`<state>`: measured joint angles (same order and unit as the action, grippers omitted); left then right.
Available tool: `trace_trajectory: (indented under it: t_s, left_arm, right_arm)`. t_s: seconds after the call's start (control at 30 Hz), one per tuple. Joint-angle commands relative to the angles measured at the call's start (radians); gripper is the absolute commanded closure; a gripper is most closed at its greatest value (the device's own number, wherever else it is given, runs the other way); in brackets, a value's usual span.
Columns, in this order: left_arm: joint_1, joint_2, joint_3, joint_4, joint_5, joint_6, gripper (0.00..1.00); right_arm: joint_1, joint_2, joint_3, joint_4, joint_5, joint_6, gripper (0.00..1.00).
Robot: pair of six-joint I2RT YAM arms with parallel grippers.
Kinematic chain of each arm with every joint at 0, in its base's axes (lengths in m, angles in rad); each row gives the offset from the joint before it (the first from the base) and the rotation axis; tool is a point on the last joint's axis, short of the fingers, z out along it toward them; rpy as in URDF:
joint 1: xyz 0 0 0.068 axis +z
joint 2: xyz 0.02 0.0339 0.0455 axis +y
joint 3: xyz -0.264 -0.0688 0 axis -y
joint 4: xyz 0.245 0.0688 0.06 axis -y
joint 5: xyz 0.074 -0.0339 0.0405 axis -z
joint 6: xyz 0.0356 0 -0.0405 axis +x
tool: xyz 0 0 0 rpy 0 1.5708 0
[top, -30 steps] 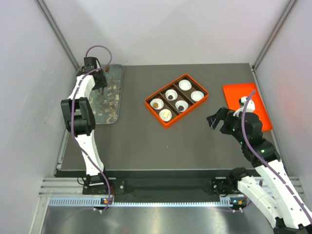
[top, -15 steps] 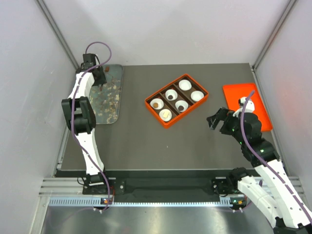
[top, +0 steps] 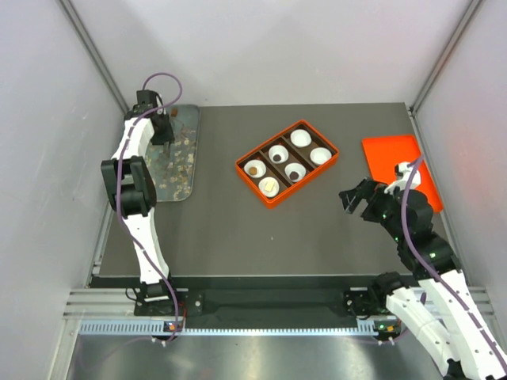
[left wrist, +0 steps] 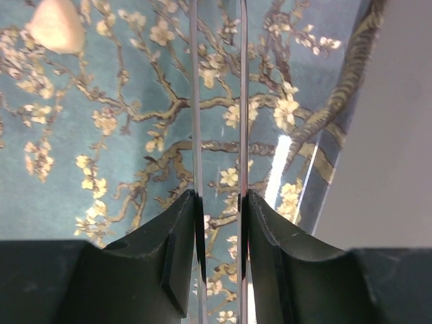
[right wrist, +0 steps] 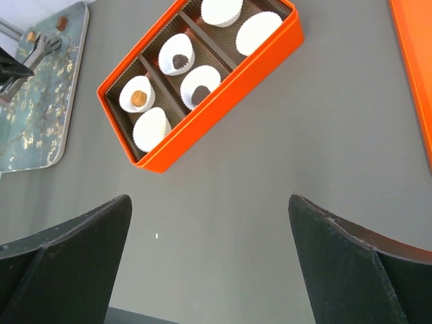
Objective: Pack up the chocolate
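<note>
My left gripper (top: 162, 133) is shut on thin metal tongs (left wrist: 219, 101) and holds them over the blue floral tray (top: 179, 170). In the left wrist view the gripper (left wrist: 219, 199) presses both blades, which stay a little apart with nothing between them. A cream-white chocolate (left wrist: 57, 25) lies on the tray (left wrist: 101, 162), up and left of the tongs. The orange box (top: 287, 161) holds white paper cups, some with chocolate: a tan one (right wrist: 138, 98) and two dark ones (right wrist: 179, 62). My right gripper (top: 356, 198) is open and empty, right of the box.
An orange lid (top: 396, 158) lies flat at the right, by the right arm. Two paper cups (right wrist: 258, 32) at the box's far end look empty. Small brown lumps (right wrist: 62, 23) lie at the tray's far end. Grey walls close in on three sides.
My left gripper has shifted slightly back and forth over the far end of the tray with the tongs. My right arm has drifted a little to the right and nearer.
</note>
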<state>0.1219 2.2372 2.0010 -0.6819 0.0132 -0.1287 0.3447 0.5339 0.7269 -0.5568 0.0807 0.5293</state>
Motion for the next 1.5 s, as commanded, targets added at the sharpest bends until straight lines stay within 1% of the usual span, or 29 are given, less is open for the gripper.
trace_trajectory:
  t_s: [0.0,0.33,0.6,0.67,0.73,0.77,0.83,0.87,0.9,0.93,1.0,1.03,1.13,1.23,1.33,1.47]
  left_arm:
    - [-0.005,-0.097,0.009,-0.022,0.053,-0.021,0.66]
    - [-0.053,-0.252,-0.160,-0.018,0.065,-0.083,0.67]
    - [-0.119,-0.361,-0.205,-0.022,0.091,-0.115,0.68]
    - [-0.186,-0.379,-0.205,-0.021,0.119,-0.118,0.69]
    - [-0.231,-0.399,-0.193,-0.021,0.125,-0.123,0.70]
    - [-0.284,-0.402,-0.189,-0.024,0.111,-0.126,0.70]
    - [-0.341,-0.415,-0.176,-0.022,0.094,-0.135,0.70]
    - [-0.396,-0.418,-0.171,-0.018,0.096,-0.140,0.70]
    - [-0.424,-0.416,-0.165,-0.015,0.094,-0.141,0.70]
    - [-0.474,-0.412,-0.150,-0.016,0.091,-0.144,0.70]
    - [-0.527,-0.401,-0.131,-0.007,0.102,-0.154,0.70]
    - [-0.577,-0.398,-0.127,-0.002,0.102,-0.155,0.70]
    - [-0.665,-0.377,-0.110,0.022,0.091,-0.150,0.70]
    - [-0.717,-0.341,-0.087,0.050,0.100,-0.150,0.70]
    - [-0.748,-0.294,-0.051,0.059,0.103,-0.149,0.70]
    - [-0.775,-0.235,-0.041,0.091,0.120,-0.143,0.70]
  right_arm:
    - [0.008,-0.026,0.039,-0.014,0.002,0.017,0.00]
    - [0.010,-0.060,0.072,-0.066,0.011,0.017,0.00]
    - [0.010,-0.068,0.078,-0.081,0.002,0.020,0.00]
    - [0.008,-0.071,0.081,-0.086,0.004,0.021,0.00]
    - [0.010,-0.072,0.085,-0.089,0.010,0.021,0.00]
    - [0.011,-0.074,0.085,-0.089,0.013,0.021,0.00]
    - [0.010,-0.069,0.088,-0.091,0.017,0.021,0.00]
    - [0.010,-0.066,0.094,-0.094,0.019,0.018,0.00]
    - [0.011,-0.064,0.098,-0.097,0.019,0.017,0.00]
    - [0.010,-0.061,0.104,-0.098,0.022,0.014,0.00]
    - [0.010,-0.063,0.111,-0.106,0.028,0.009,0.00]
    - [0.010,-0.066,0.111,-0.110,0.037,0.008,0.00]
    - [0.010,-0.071,0.111,-0.114,0.051,0.008,0.00]
    - [0.008,-0.071,0.109,-0.117,0.050,0.009,0.00]
    - [0.010,-0.069,0.109,-0.120,0.056,0.008,0.00]
    - [0.010,-0.069,0.115,-0.123,0.068,0.003,0.00]
